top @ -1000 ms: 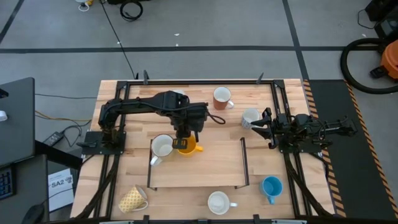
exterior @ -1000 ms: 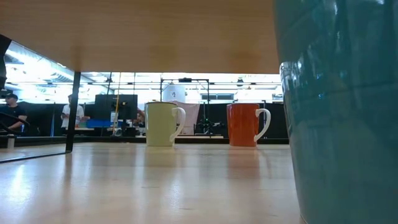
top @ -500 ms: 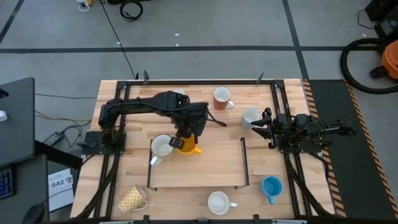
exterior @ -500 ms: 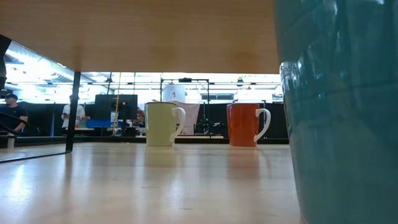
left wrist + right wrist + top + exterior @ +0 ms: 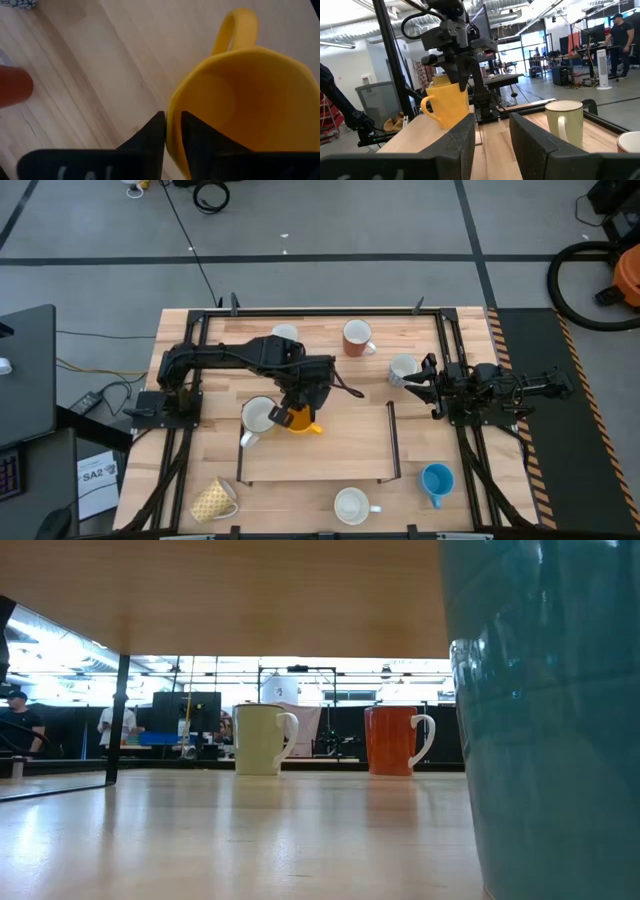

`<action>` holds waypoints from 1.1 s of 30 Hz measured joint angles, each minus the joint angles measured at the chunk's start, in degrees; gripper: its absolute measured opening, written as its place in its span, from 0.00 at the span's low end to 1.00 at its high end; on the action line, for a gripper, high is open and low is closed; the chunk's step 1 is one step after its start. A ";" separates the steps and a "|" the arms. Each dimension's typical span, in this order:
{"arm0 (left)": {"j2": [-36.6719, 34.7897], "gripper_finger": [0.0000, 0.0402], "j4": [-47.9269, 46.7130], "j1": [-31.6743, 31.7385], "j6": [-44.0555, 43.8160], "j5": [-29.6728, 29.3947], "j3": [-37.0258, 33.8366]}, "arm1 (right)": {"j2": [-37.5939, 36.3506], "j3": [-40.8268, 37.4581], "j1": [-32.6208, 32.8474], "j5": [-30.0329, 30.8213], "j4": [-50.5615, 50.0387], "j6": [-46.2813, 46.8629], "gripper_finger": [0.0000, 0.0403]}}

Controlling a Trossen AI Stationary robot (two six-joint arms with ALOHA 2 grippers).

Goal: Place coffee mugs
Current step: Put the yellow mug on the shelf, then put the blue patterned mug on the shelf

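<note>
The left gripper point(image 5: 297, 406) is positioned over the middle of the table point(image 5: 330, 450), its two fingers pinching the rim of the yellow-orange mug point(image 5: 301, 421), one finger inside and one outside. This mug stands just right of a white mug point(image 5: 260, 417). The right gripper point(image 5: 418, 379) waits at the table's right side, fingers spread, beside another white mug point(image 5: 402, 368).

Left gripper point(image 5: 297, 416) mid-surface point(image 5: 340, 450), pinching one mug's point(image 5: 303, 420) rim; another mug point(image 5: 259, 416) just beside it on its left. Right gripper point(image 5: 420, 383) waits at right edge, next to a mug point(image 5: 401, 367).
</note>
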 joint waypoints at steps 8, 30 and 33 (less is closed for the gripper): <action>0.00 0.32 0.83 -0.66 -0.17 -0.01 0.00 | 0.01 0.00 0.00 0.00 0.00 0.00 0.32; -0.07 0.43 2.60 -0.53 -2.29 -0.09 0.00 | 0.00 0.00 -0.01 0.00 0.02 0.01 0.32; -0.90 0.43 3.25 -0.51 -2.27 -0.08 0.00 | 0.01 0.00 -0.01 0.00 0.02 0.01 0.32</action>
